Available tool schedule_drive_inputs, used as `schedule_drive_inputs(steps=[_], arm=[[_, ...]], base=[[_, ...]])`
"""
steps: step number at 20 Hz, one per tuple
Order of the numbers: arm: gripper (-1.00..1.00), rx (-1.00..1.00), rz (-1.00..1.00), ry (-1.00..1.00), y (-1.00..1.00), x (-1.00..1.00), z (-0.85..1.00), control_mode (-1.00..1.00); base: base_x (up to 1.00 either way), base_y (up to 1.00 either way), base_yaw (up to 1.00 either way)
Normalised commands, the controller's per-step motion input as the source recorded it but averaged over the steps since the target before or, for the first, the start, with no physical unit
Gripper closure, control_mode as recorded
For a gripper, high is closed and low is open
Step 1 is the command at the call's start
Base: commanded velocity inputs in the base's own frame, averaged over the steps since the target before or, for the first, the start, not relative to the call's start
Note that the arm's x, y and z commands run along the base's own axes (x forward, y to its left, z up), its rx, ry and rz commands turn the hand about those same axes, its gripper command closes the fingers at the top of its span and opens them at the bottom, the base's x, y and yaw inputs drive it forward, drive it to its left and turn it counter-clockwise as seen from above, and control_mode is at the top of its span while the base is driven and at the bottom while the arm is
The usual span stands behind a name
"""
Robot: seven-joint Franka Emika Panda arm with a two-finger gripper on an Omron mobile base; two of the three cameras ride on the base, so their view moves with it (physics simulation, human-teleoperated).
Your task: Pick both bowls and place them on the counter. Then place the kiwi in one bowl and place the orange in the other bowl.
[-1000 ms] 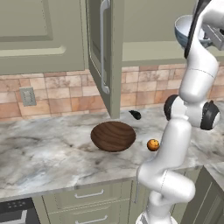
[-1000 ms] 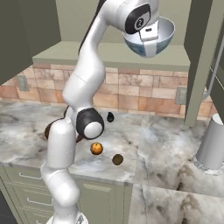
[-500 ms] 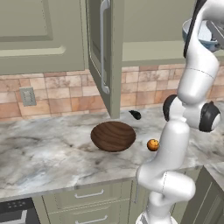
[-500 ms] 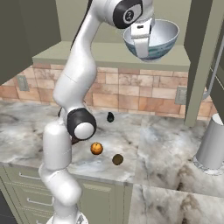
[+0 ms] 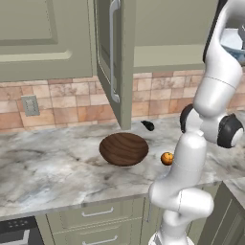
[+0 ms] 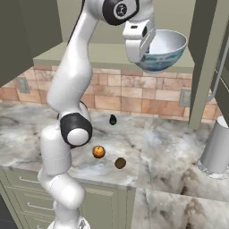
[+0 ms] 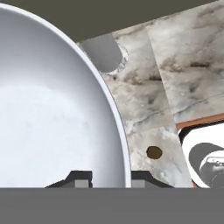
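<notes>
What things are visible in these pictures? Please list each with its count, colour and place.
White bowl: one, white with blue pattern, held in the air near the upper cabinets.
Wooden bowl: one, dark brown, on the counter.
Orange: one, bright orange, on the counter near the front edge.
Kiwi: one, dull brown, on the counter beside the orange, apart from it.
Black thing: one, small, glossy, on the counter near the tile wall.
Grey cylinder: one, on the counter at the right.
Cabinet doors: two, sage green, open.
Gripper: one, white, shut on the white bowl's rim.
</notes>
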Motion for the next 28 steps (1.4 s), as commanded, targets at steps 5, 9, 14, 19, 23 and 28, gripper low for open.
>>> schedule_drive_inputs(steps=[5,9,14,19,23,28], arm=[[1.0,0.23,-0.1,0.31,0.04,-0.66,0.25,-1.0],[1.0,0.19,-0.09,0.24,0.25,-0.62,-0.01,-1.0],[1.0,0.08,-0.08,0.13,0.39,-0.39,-0.45,-1.0],[1.0,0.03,-0.06,0.01,0.27,-0.21,-0.92,-1.0],[1.0,0.04,-0.05,-0.12,0.42,-0.36,-0.94,-1.0],[1.0,-0.03,-0.01,-0.25,0.64,-0.44,-0.89,-1.0]], base=[[0.0,0.0,0.0],[0.0,0.0,0.0],[0.0,0.0,0.0],[0.0,0.0,0.0],[0.0,0.0,0.0],[0.0,0.0,0.0]])
